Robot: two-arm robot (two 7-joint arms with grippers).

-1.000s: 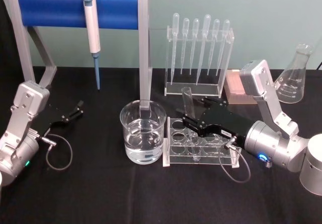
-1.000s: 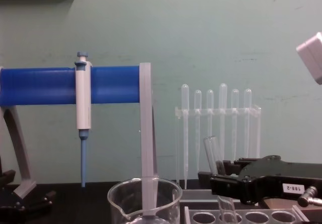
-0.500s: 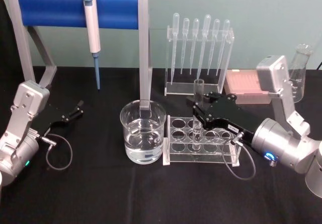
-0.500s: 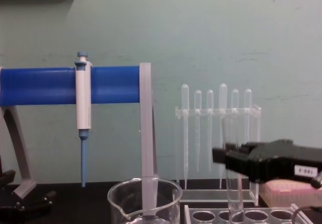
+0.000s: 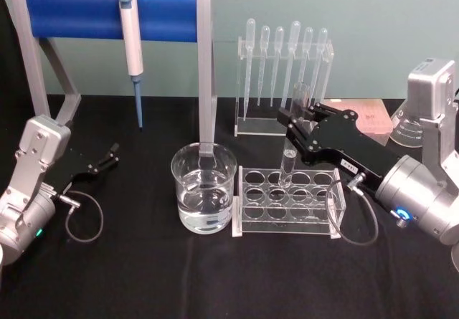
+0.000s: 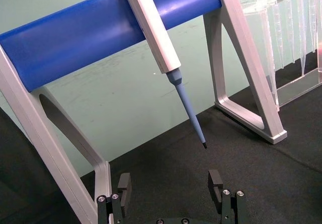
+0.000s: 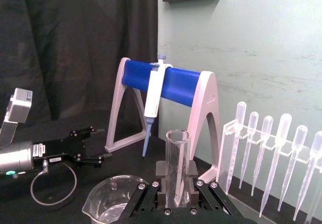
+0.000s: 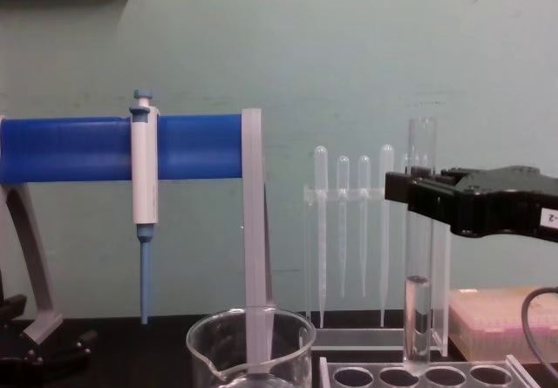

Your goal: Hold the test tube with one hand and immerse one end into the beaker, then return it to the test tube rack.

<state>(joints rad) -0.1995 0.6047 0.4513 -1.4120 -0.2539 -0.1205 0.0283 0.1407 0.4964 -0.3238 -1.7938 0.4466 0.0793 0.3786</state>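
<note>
Above the clear acrylic test tube rack [image 5: 247, 226], just to the right of the wide glass beaker [image 5: 179, 183] of water, the long clear glass test tube [image 8: 418, 248] hangs upright. Its rounded end is level with the mouths of the holes; whether it sits inside one I cannot tell. The black two-fingered right gripper [image 5: 295, 131] is clamped on the tube's straight wall, high up, a little below the flared rim. That looks like the right place to hold it: the glass is probably light and stiff but thin, smooth and slippery, so a gentle, square squeeze should suit it, and knocks against the hard acrylic edges or the beaker's rim could crack it. The left gripper [image 5: 111, 155] hovers above the black cloth at the far left, fingers spread and holding nothing.
</note>
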